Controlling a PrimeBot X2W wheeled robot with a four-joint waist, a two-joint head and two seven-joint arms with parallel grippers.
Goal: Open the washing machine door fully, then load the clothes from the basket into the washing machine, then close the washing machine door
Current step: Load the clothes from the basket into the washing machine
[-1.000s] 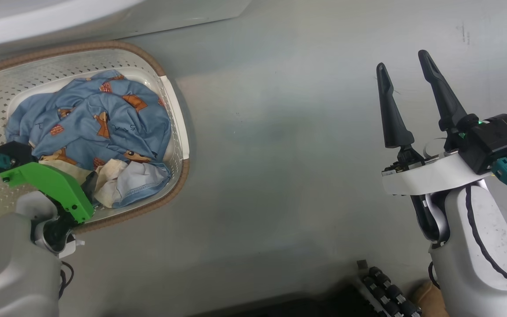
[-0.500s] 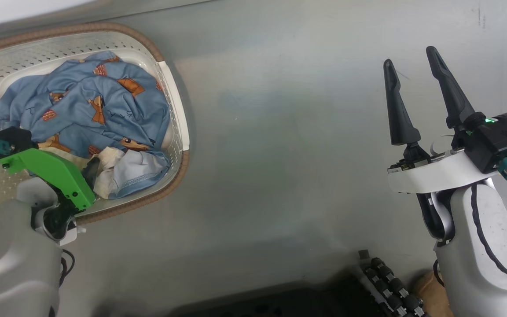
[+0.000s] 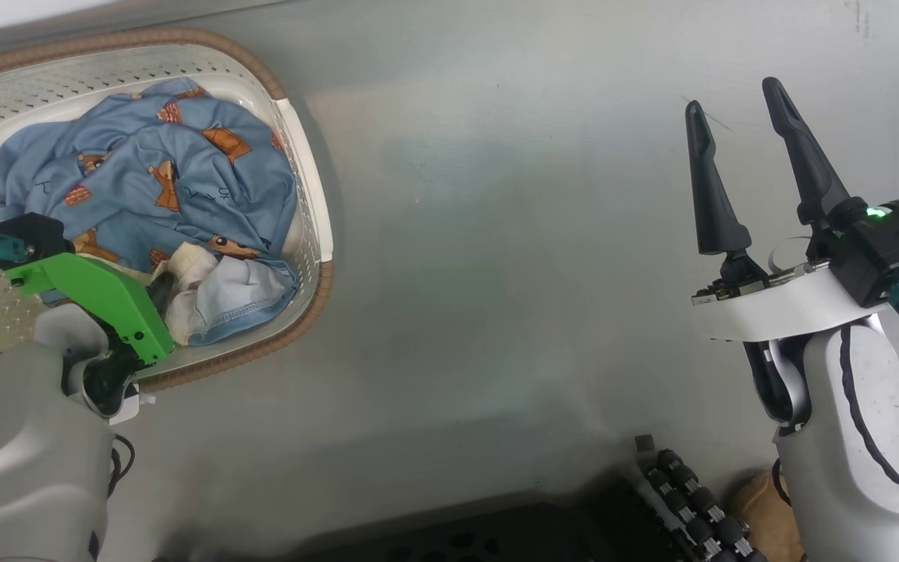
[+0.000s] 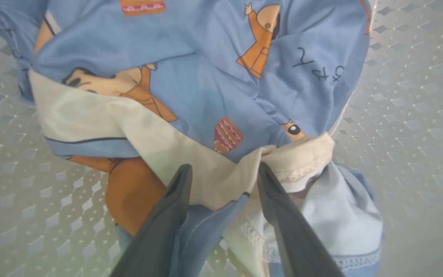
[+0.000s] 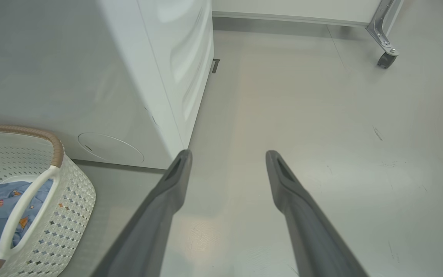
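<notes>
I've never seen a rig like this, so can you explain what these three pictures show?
It's a two-armed robot doing laundry. The wide picture is from its head, looking down at a grey floor. The other two are from cameras on its wrists, each looking along that arm's hand. The left hand is down in the basket, its dark fingers apart either side of a cream fold of the clothes. The right hand is open and empty, over bare floor near the white washing machine.

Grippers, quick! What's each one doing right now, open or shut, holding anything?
Left gripper: open, straddling a cream fold of the clothes, not clamped yet.
Right gripper: open, holding nothing.
</notes>
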